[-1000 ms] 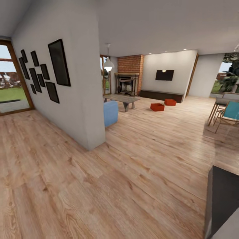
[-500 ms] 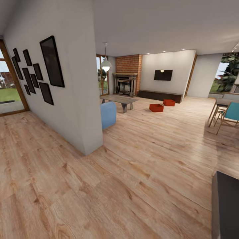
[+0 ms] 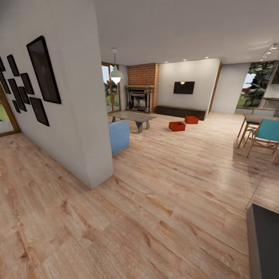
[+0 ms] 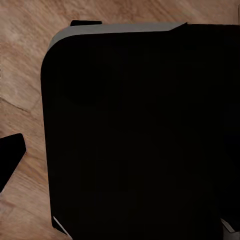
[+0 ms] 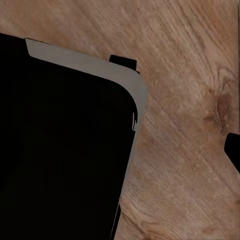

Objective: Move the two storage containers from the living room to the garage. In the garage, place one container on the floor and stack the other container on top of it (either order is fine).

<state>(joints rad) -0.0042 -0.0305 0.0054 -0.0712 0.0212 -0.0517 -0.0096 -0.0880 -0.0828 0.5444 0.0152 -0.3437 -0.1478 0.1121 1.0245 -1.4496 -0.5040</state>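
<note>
The two storage containers, orange-red topless boxes, sit far ahead on the light wood floor of the living room. One container [image 3: 177,126] is nearer and the other [image 3: 191,119] lies just behind it, by the long low dark cabinet [image 3: 180,112]. My left gripper [image 4: 120,160] hangs over the robot's black base [image 4: 140,125]; one dark fingertip [image 4: 10,157] shows at the frame's edge over the planks. My right gripper [image 5: 120,150] shows likewise, with one fingertip [image 5: 234,150] at the edge. Neither holds anything.
A white partition wall [image 3: 77,116] with black frames stands close on the left. Past its end are a blue armchair [image 3: 119,136] and a coffee table [image 3: 131,117]. The brick fireplace [image 3: 140,99] and TV [image 3: 183,87] are at the back. Dining chairs [image 3: 265,133] stand right; a dark block [image 3: 265,240] sits lower right.
The whole head view has shifted: the camera has moved forward and turned, so the partition wall looms nearer and the window at the left slides out. The containers lie where they were.
</note>
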